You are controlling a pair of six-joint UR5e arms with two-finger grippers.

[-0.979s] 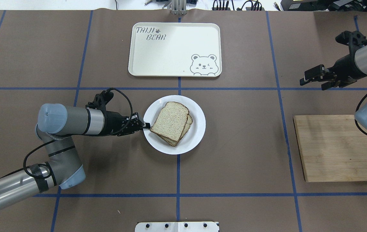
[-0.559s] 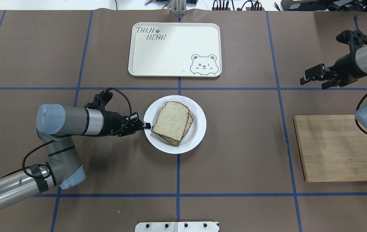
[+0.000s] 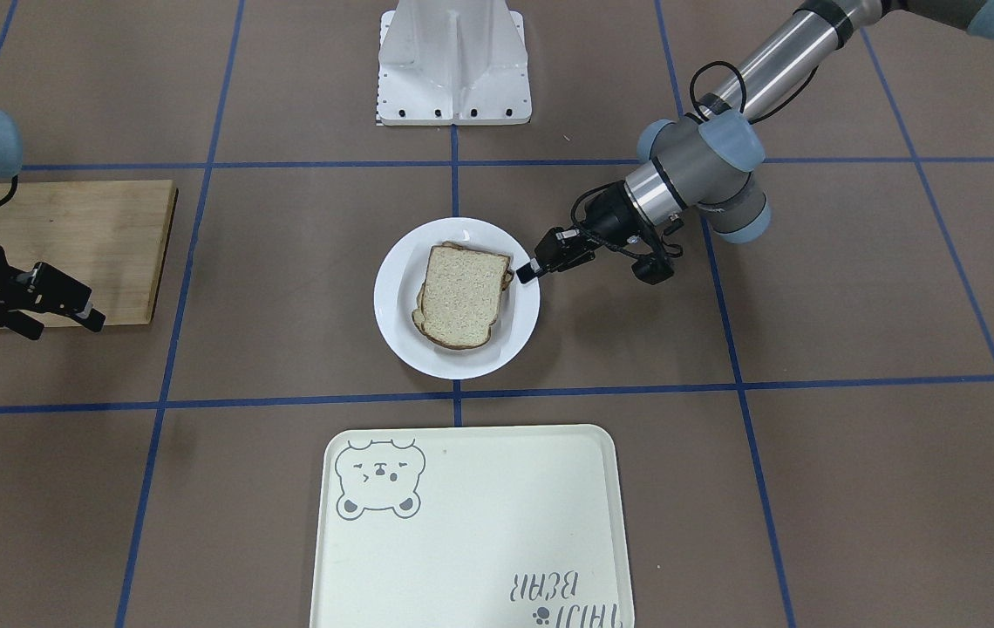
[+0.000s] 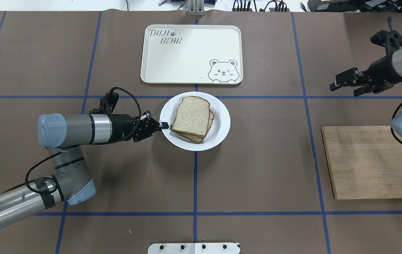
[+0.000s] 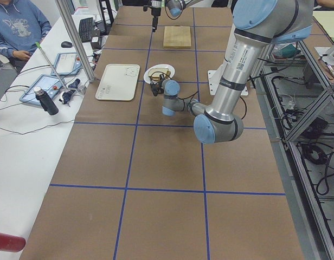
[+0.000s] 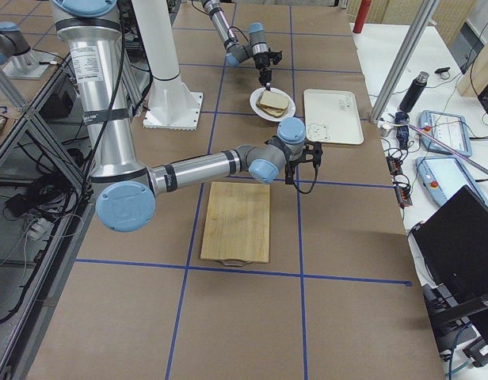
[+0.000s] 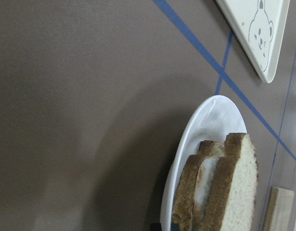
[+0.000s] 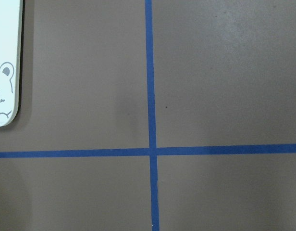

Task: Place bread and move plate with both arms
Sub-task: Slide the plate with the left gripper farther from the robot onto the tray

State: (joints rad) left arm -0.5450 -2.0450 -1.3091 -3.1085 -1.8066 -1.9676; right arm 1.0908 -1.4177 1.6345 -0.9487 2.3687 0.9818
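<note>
The white plate sits just short of the tray, by the blue cross line. A plain bread slice lies on top of a second slice on the plate. In the left wrist view the bread shows something white between the two slices, on the plate. My left gripper is shut on the plate's left rim; the front view shows the left gripper at the rim of the plate, beside the bread. My right gripper is open and empty, far right, above bare table.
The cream bear-print tray lies just beyond the plate, and its corner shows in the right wrist view. A wooden cutting board lies at the right, below the right gripper. The robot's base plate is at the near edge.
My left gripper has moved the plate with the bread away from the robot, toward the tray, and slightly right. My right gripper has risen slightly.
</note>
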